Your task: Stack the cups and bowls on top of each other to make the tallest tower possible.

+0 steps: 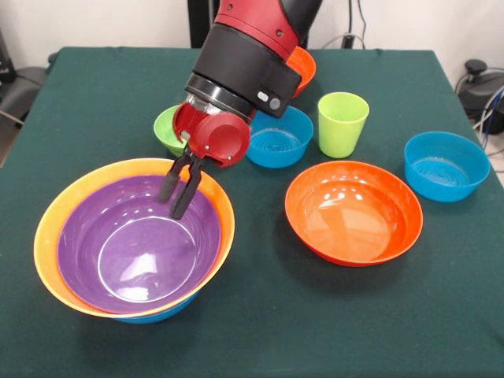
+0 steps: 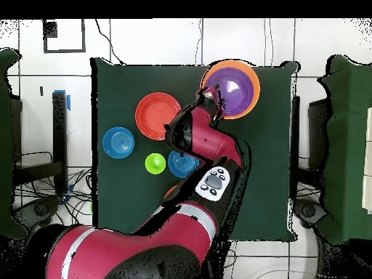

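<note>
The tower (image 1: 130, 248) stands at the front left: a purple bowl (image 2: 236, 87) nested in a big orange bowl (image 1: 49, 236), with a blue rim (image 1: 153, 316) showing underneath. My gripper (image 1: 178, 190) hangs over the purple bowl's far side, open by a narrow gap and holding nothing. Behind it sits the small lime-green bowl (image 1: 165, 130), partly hidden. The lime-green cup (image 1: 342, 124) stands upright beside a blue bowl (image 1: 277, 139). A red-orange bowl (image 1: 353, 211) and another blue bowl (image 1: 445, 165) lie to the right. A second red-orange bowl (image 1: 304, 66) peeks out behind the arm.
The arm (image 2: 207, 149) reaches across the green table (image 1: 252, 339) and covers the small green bowl in the overhead view. There the cup (image 2: 154, 163), a blue bowl (image 2: 118, 142) and the red-orange bowl (image 2: 157, 115) lie left of the arm.
</note>
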Robot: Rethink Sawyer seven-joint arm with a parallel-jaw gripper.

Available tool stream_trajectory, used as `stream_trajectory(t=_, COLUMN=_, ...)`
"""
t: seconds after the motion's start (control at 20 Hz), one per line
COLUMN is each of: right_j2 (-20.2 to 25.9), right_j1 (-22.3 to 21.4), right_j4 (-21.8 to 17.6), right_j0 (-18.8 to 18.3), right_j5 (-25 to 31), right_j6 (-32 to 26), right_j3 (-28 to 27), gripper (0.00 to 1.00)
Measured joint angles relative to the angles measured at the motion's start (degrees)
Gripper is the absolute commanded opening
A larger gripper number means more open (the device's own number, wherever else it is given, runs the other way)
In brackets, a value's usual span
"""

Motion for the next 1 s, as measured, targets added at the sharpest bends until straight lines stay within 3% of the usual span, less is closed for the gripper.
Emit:
stream_trajectory(t=0.3, right_j2=2.5, right_j1=-3.3, right_j4=-3.8, right_j0=-1.5, right_j5=6.1, right_j6=0.0, right_j3=1.7, gripper=1.0)
stream_trajectory(t=1.0, right_j2=3.2, right_j1=-9.6, right_j4=-6.3, right_j0=0.2, right_j5=6.8, right_j6=0.0, right_j3=3.1, gripper=1.0)
